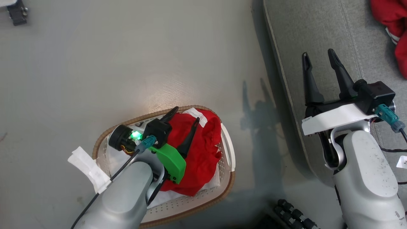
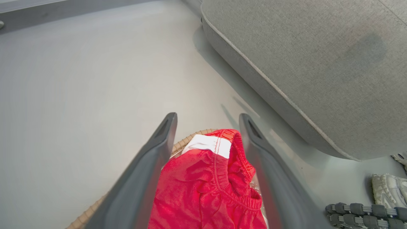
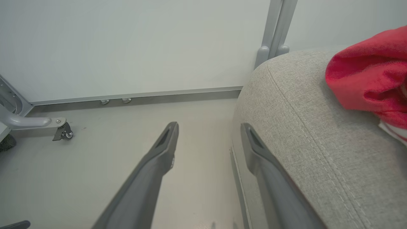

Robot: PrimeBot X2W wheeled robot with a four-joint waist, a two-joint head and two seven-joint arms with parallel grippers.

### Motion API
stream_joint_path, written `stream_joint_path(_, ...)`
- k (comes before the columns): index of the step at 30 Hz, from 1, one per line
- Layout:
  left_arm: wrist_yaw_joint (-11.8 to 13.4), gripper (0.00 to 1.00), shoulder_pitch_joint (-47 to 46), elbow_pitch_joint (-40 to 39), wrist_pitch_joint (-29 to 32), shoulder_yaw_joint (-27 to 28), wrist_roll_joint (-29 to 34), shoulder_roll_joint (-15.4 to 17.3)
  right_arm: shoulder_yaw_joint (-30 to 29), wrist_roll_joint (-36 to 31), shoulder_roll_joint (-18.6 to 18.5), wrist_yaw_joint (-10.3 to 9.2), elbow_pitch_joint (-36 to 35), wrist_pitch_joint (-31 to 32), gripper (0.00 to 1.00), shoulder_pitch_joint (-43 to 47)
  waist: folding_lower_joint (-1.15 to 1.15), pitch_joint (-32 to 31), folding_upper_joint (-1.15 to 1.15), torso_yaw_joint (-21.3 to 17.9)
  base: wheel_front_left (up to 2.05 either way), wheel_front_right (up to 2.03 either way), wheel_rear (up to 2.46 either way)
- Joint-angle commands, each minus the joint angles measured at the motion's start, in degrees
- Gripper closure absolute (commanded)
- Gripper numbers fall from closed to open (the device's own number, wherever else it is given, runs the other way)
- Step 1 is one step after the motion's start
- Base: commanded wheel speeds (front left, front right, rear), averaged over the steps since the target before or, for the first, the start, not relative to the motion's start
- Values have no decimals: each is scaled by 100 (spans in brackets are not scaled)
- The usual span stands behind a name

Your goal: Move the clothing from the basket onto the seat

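Observation:
A red garment (image 1: 203, 149) with a white tag lies bunched in the white basket (image 1: 227, 149) on the floor. My left gripper (image 1: 186, 116) is open just above it, and in the left wrist view the red cloth (image 2: 206, 181) sits between the two fingers (image 2: 152, 159). Whether they touch the cloth I cannot tell. The grey seat (image 1: 318, 35) runs along the right, with another red garment (image 1: 391, 19) lying on it at the far end. My right gripper (image 1: 319, 55) hangs open over the seat's edge (image 3: 286, 95), holding nothing; that red garment (image 3: 369, 76) lies to its right.
A white strip on my left arm hangs over the basket's left rim. Shoes (image 2: 391, 194) and a dark ribbed object (image 1: 292, 216) lie on the floor between basket and seat. A metal frame with a caster (image 3: 63, 132) stands by the wall. Bare floor (image 1: 127, 57) lies beyond the basket.

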Motion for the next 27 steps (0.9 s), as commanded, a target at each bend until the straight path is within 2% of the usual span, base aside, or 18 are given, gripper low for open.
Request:
stream_joint_path(1,-14,0,-189,98,3,-115,-78,35,-15,14,9,-4,-22,-14,0,-64,0,526,0,-308,0,0,0)
stream_joint_path(10,-14,0,-805,668,3,-901,-249,-34,-135,-110,7,-4,-93,-13,0,-113,0,932,0,-385,0,0,0)
stream_joint_path(19,-14,0,-1278,1378,3,-1035,-185,-113,-169,-99,8,-4,-186,-14,0,-216,0,1349,0,-484,0,0,0)
stream_joint_path(27,-14,0,-1553,2009,3,-1219,-88,-316,-284,-106,5,-4,-238,-14,0,-164,0,1479,0,-453,0,0,0)
